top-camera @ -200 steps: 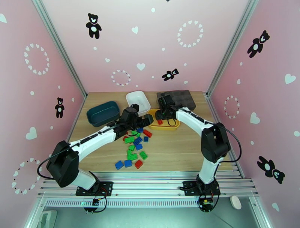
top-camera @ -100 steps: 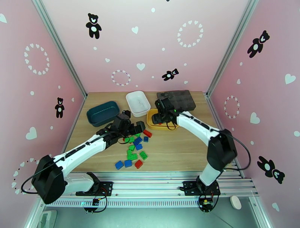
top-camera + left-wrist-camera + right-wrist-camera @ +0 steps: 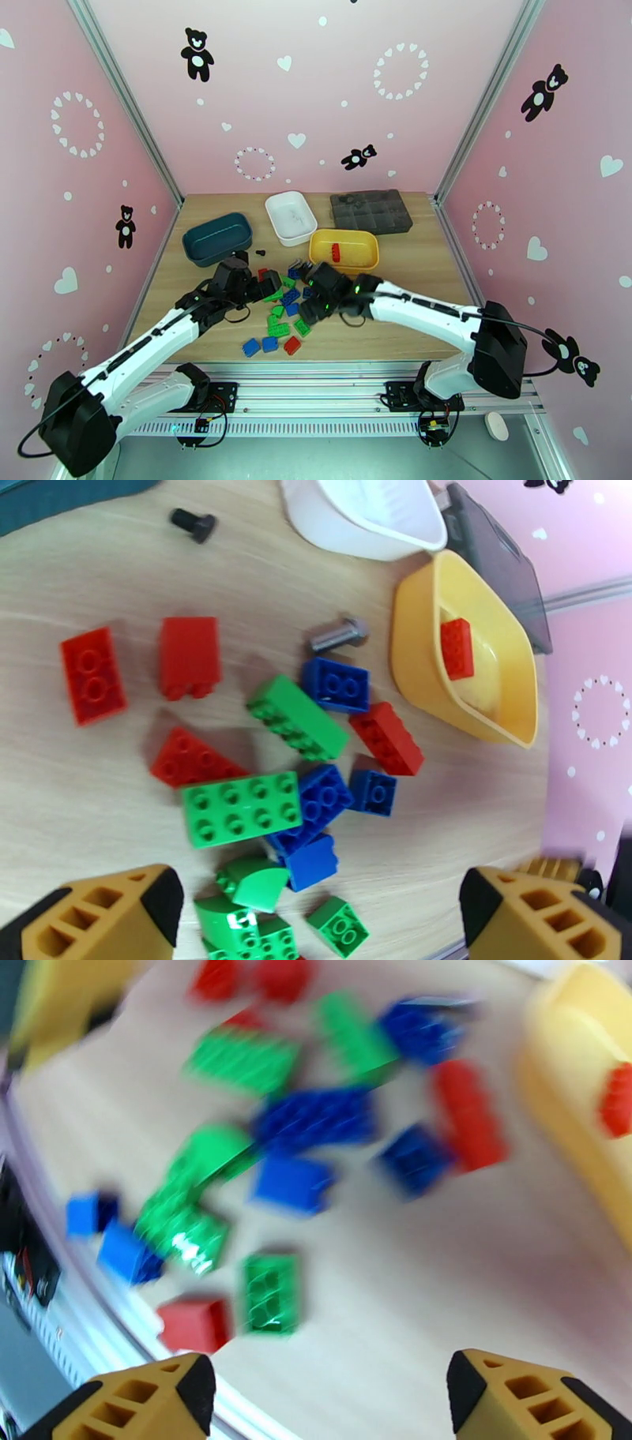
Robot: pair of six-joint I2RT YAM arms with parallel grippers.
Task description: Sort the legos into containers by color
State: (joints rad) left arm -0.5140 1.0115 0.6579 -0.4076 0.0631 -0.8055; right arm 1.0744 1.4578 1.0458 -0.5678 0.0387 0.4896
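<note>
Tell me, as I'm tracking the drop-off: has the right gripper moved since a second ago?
Yes. The right gripper left the yellow tray, coming nearer and leftward, over the loose bricks.

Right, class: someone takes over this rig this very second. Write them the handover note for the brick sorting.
Left tool: open, empty, above the loose bricks.
Right tool: open, empty, above the same pile.
Done: one red brick lies in the yellow tray.
Teal tray and white tray: no bricks visible in them.
Left: the red, green and blue bricks on the table between the arms, each colour to its own tray.
</note>
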